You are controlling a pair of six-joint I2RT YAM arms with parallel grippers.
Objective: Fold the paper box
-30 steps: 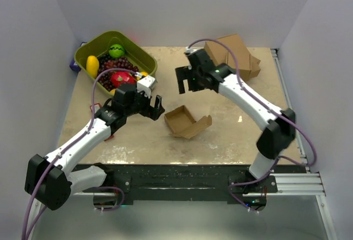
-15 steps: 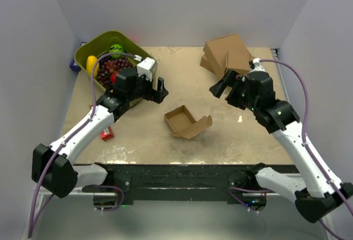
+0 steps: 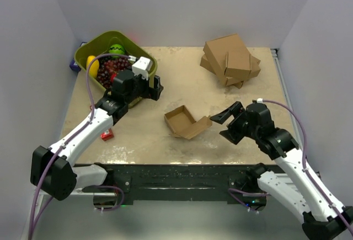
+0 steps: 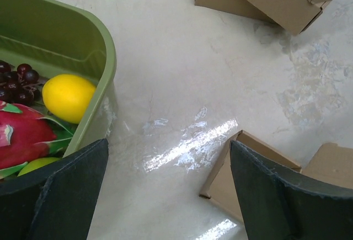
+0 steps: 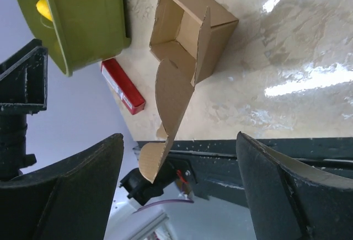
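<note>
The paper box (image 3: 186, 122) lies in the middle of the table, a small brown kraft tray with walls up and its lid flap spread open to the right. In the right wrist view the box (image 5: 185, 22) shows its open cavity and long lid flap. In the left wrist view only a corner of it (image 4: 259, 168) shows. My left gripper (image 3: 155, 91) is open and empty, up-left of the box beside the green tub. My right gripper (image 3: 225, 123) is open and empty, just right of the lid flap, pointing at it.
A green tub (image 3: 135, 52) of fruit stands at the back left. A stack of larger brown cartons (image 3: 230, 59) sits at the back right. A small red packet (image 3: 106, 135) lies near the left front edge, also in the right wrist view (image 5: 122, 85).
My right arm swung from the back, near the cartons, down to the front right, and now points at the box's flap. My left gripper drew back slightly toward the tub. The box stayed put.
</note>
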